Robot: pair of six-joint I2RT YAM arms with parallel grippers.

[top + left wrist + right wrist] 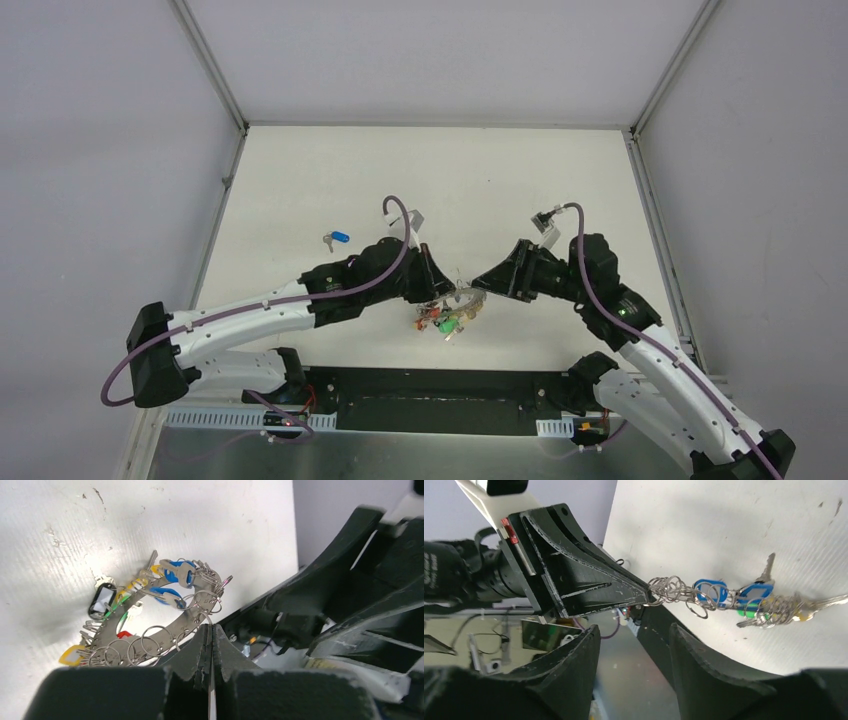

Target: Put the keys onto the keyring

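**A:** Where is the keyring (pixel 462 303)?

**B:** It is pinched in the fully closed left gripper (pixel 447 291) over the middle of the table (pixel 560 180). The loop stretches from the fingertips toward the near edge, with keys dangling.

**A:** And the right gripper (pixel 478 283)?

**B:** Its jaws are partly apart and empty, facing the ring just beside it. A loose blue key (pixel 338 238) lies well off to the far left. Its long axis runs left to right with the tag rightward, and the left arm is nearer.

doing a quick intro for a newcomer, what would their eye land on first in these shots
First, the two arms nearly tip to tip at mid-table: the left end effector is pinched shut on the keyring with its bunch of coloured-tag keys, and the right end effector faces it with jaws apart. Next, a lone blue-tagged key lies on the white table, apart from them toward the far left.
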